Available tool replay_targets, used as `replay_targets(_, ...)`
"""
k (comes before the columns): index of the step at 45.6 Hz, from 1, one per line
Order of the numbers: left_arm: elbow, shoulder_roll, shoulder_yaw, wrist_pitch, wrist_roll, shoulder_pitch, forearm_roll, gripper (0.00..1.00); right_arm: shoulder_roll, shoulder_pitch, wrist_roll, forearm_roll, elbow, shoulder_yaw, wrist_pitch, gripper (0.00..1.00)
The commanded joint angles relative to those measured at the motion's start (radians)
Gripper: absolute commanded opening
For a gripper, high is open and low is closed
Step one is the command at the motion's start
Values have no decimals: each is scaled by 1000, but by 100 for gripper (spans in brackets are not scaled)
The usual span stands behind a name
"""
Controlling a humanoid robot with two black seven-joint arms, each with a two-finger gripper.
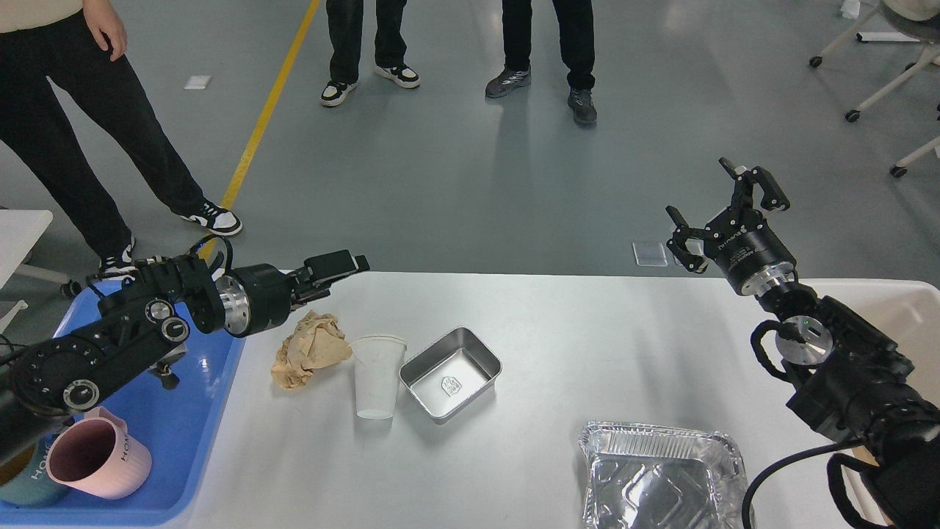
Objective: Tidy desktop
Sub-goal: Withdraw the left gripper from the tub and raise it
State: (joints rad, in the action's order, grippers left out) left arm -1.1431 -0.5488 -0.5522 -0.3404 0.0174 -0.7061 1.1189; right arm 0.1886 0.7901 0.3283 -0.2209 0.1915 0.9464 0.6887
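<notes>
The white desktop [587, 345] carries a crumpled brown paper [312, 349], a white paper cup [378, 375] lying on its side, a small steel tray [450, 373] and a foil tray [661, 477] at the front right. My left gripper [341, 278] hangs above the table's far left, just beyond the paper, with its fingers apart and nothing in them. My right gripper [716, 209] is open and empty, raised above the far right edge.
A blue tray [183, 433] at the left holds a pink mug [99, 455] and a teal mug [22, 485], partly under my left arm. A beige bin [914, 308] stands at the right. People stand on the floor beyond the table.
</notes>
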Motion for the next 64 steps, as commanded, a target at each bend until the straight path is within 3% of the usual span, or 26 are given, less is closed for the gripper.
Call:
replay_targets(1,-130,-107,20,-44,44,20,2,96,0,0,0,-2,-1,-2,0,100)
replay_targets(9,-349,-371,8,-189,47,25,-5,96,-3,-3,0,-3,-1,-2,0,100)
replay_targets(14,-458,-563,0,-267,21,28,-14,96,-5,-3,1,-8,0,0,0,100)
replay_targets(22,-567,-868,-58,-408,-80,24,-94,96,-6,-5,0,-8,0,0,0,100)
replay_targets(31,-569,-1079,-155,-615,-208,17,-125,96,-5,-5,0,-9,-1,-1,0,100)
replay_targets(35,-569,-1148,-155,-620,-254,17,-136,95,-5,-3,0,-14,-1,0,0,100)
replay_targets(39,-569,-1171,-155,-620,-272,17,-137,95,-5,-2,0,-14,-1,0,0,100)
replay_targets(50,-569,-1166,-147,-620,-271,17,-137,95,-6,-3,0,-14,-1,0,0,100)
replay_targets(55,-564,-1126,-138,-620,-248,17,-136,95,-5,-5,0,-15,0,0,0,100)
replay_targets(58,-563,-1083,-127,-566,-191,17,-137,95,-6,-6,1,-14,0,0,0,100)
replay_targets(64,-529,-938,-95,-407,-38,19,-140,95,-6,-8,1,-15,0,0,0,100)
